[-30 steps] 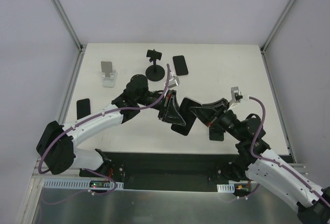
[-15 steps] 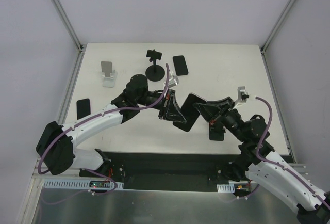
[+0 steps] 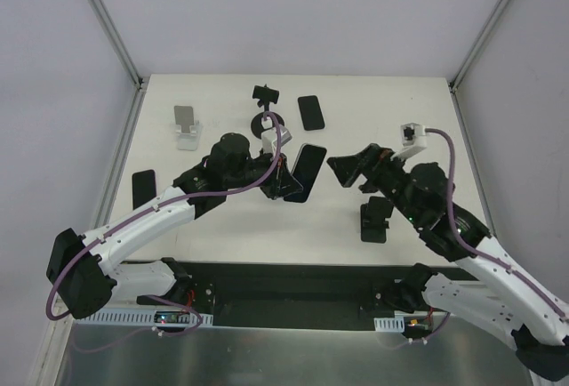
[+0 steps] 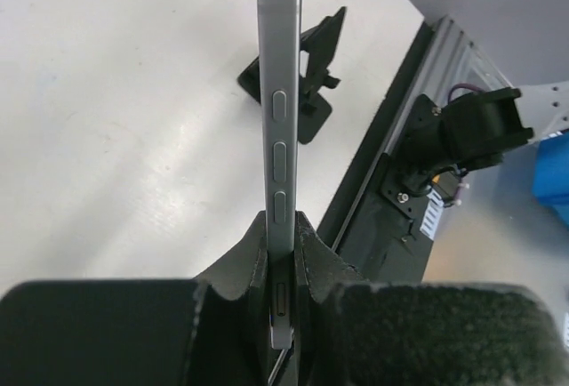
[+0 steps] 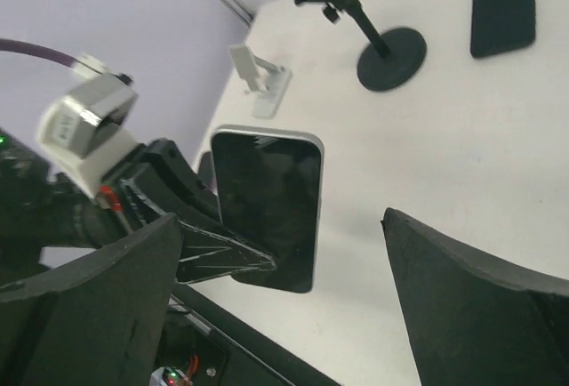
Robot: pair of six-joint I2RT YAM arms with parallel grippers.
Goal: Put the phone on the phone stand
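My left gripper (image 3: 283, 181) is shut on the phone (image 3: 302, 171), a dark-screened slab with a silver edge, and holds it on edge above the table. The left wrist view looks along that edge (image 4: 280, 128), pinched between both pads (image 4: 307, 248). My right gripper (image 3: 349, 169) stands open just right of the phone and is not touching it. Its wrist view faces the phone's screen (image 5: 267, 199), with the left gripper (image 5: 178, 226) at its left. The phone stand (image 3: 267, 112), a black disc base, pole and clamp, stands at the far middle of the table (image 5: 378, 39).
A second black phone (image 3: 309, 112) lies right of the phone stand. A small silver stand (image 3: 187, 126) is at the far left. A dark phone (image 3: 142, 188) lies by the left edge. A black wedge stand (image 3: 375, 220) sits near the front right, under the right arm.
The right gripper opened, let go of the phone and drew back to the right. The left gripper, shut on the phone, carried it away from the front edge toward the phone stand.
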